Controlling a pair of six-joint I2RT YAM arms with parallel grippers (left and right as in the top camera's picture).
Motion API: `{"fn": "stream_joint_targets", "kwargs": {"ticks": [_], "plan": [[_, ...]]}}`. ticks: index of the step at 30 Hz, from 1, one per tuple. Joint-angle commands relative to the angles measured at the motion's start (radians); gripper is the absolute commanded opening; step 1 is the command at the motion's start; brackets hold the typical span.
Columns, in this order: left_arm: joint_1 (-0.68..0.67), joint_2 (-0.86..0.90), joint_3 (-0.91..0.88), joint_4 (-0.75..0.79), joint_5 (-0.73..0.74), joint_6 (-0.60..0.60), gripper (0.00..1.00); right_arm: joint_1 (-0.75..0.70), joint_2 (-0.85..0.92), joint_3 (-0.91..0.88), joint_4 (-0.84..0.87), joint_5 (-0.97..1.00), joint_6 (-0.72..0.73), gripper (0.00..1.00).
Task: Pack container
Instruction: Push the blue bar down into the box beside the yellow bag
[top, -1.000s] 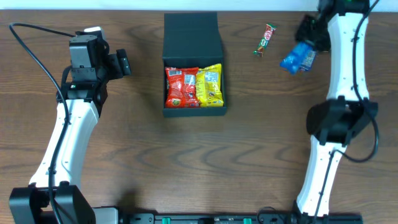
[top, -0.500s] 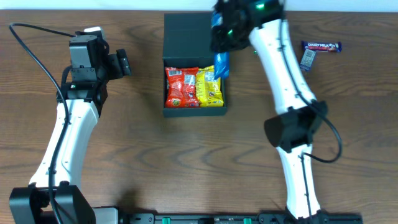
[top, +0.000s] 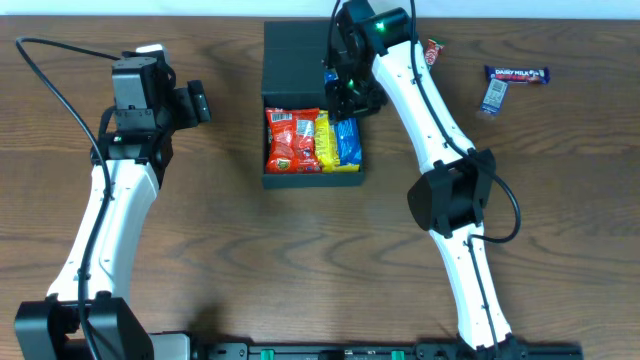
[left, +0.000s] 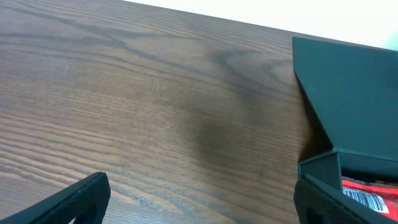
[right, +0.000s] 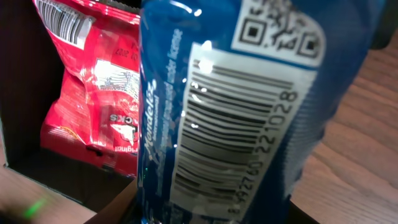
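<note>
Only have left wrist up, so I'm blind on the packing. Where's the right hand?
Observer: The right hand is over the container's right side, gripping a blue packet that hangs down into it.
Operator: What else is in the container?
Observer: A yellow packet lies beside the red packet, and the blue one covers its right part.
Operator: Anything outside?
Observer: A Dairy Milk bar and a small blue-and-white packet lie on the table, to the container's right.

The container (left: 354, 93), flap raised, sits on the table (left: 143, 106).
</note>
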Motion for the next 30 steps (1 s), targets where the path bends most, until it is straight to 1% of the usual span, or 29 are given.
{"fn": "stream_joint_targets", "kwargs": {"ticks": [1,4,10,12,16,18,19,21,22,23,27,30], "plan": [[0.004,0.008,-0.006,-0.002,0.0,-0.004,0.95,0.002,0.005,0.007,-0.008,-0.021,0.035,0.28],[0.004,0.008,-0.006,-0.002,0.0,-0.004,0.95,0.004,0.005,0.007,-0.024,-0.021,0.079,0.27],[0.004,0.008,-0.006,-0.002,0.001,-0.004,0.95,0.013,0.005,0.007,-0.048,-0.021,0.113,0.27],[0.004,0.008,-0.006,-0.002,0.0,-0.004,0.96,0.016,0.005,0.007,-0.05,-0.021,0.113,0.28],[0.004,0.008,-0.006,-0.002,0.001,-0.004,0.96,0.02,0.005,0.007,-0.051,-0.021,0.112,0.33],[0.004,0.008,-0.006,-0.002,0.0,-0.004,0.95,0.02,0.005,0.007,-0.053,-0.021,0.112,0.47],[0.004,0.008,-0.006,-0.002,0.001,-0.004,0.95,0.02,0.005,0.007,-0.053,-0.021,0.112,0.59],[0.004,0.008,-0.006,-0.002,0.001,-0.004,0.96,0.02,0.005,0.007,-0.052,-0.021,0.112,0.72],[0.004,0.008,-0.006,-0.002,0.001,-0.004,0.96,0.02,0.005,0.007,-0.049,-0.021,0.112,0.81],[0.004,0.008,-0.006,-0.002,0.001,-0.004,0.95,0.018,0.005,0.007,-0.045,-0.021,0.112,0.83],[0.004,0.008,-0.006,-0.003,0.001,-0.004,0.96,0.006,-0.005,0.008,-0.029,-0.021,0.112,0.82],[0.004,0.008,-0.006,-0.002,0.001,-0.004,0.95,-0.005,-0.033,0.011,-0.006,-0.021,0.112,0.73]]}}
